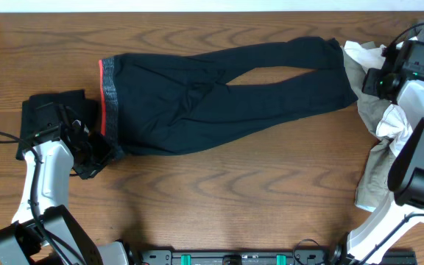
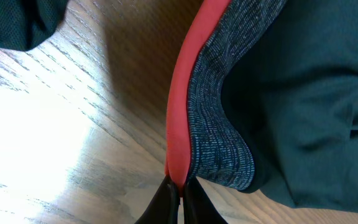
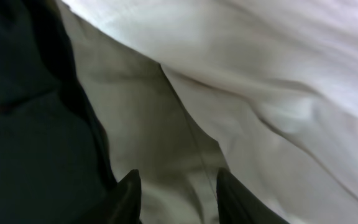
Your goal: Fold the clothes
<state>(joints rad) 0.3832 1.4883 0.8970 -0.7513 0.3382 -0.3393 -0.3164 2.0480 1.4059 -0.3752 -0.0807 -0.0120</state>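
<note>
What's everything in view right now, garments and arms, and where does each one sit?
trousers: one, dark navy, spread across the table's middle, legs toward the right
waistband: one, grey with red edge, trousers' left end
black garment: one, black, left side beside the waistband
white garment: one, white, right edge by the trouser cuffs
khaki garment: one, khaki, bunched with the white garment
table: one, brown wood, under everything
left gripper: one, black, shut on the waistband's red edge
right gripper: one, black, open over the khaki garment

Matt cloth trousers (image 1: 197,110), glossy grained wood table (image 1: 234,199).
</note>
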